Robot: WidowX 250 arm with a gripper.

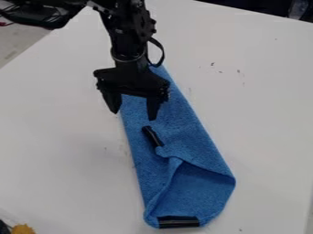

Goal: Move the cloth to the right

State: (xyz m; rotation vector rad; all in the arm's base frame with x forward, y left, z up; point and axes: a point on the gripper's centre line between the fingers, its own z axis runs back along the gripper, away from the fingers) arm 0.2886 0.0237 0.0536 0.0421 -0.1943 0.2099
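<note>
The blue cloth (171,132) lies lengthwise near the middle of the white table, its lower part folded over, with a black strip near its centre and another at its bottom edge. Over the cloth's upper left part hangs the gripper (133,114), pointing down, its two fingers spread apart and nothing between them. One finger is beside the cloth's left edge, the other over the cloth. The arm and gripper hide some of the cloth's upper end.
A yellow-orange object (23,229) shows at the bottom left corner beside something dark. The white table (263,100) extends on both sides of the cloth, with small dark marks at the upper right.
</note>
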